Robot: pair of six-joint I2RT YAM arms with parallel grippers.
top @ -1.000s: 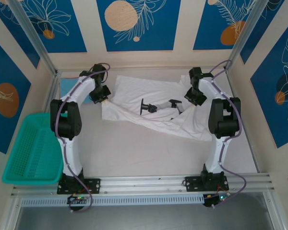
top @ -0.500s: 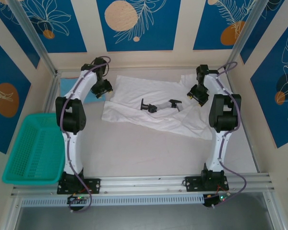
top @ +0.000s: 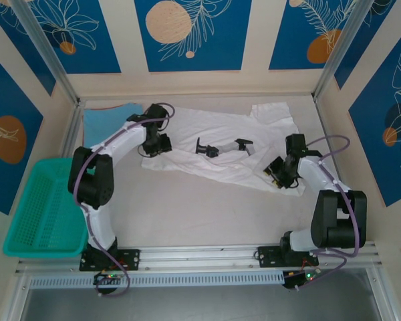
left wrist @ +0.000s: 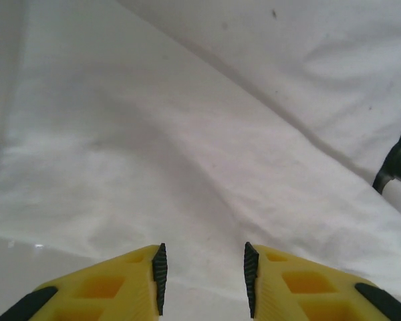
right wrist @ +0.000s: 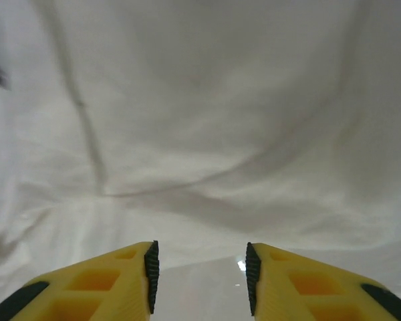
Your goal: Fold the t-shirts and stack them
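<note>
White t-shirt [top: 217, 127] let go at the far corners, near hem approached.
Left end effector [left wrist: 204, 277] and right end effector [right wrist: 199, 277] are now lowered over it, narrowly parted, empty; shirt spread mid-counter [top: 207, 207], refold grasp likely.

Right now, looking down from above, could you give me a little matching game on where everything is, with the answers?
Things:
1. white t-shirt
2. light-blue t-shirt
3. teal basket
4. right gripper

Places:
A. along the left edge, towards the near side
B. far left corner of the table
C. spread out across the middle of the table
D. jaws open, at the near right edge of the white cloth

Pairs: 1-C, 2-B, 3-A, 4-D
</note>
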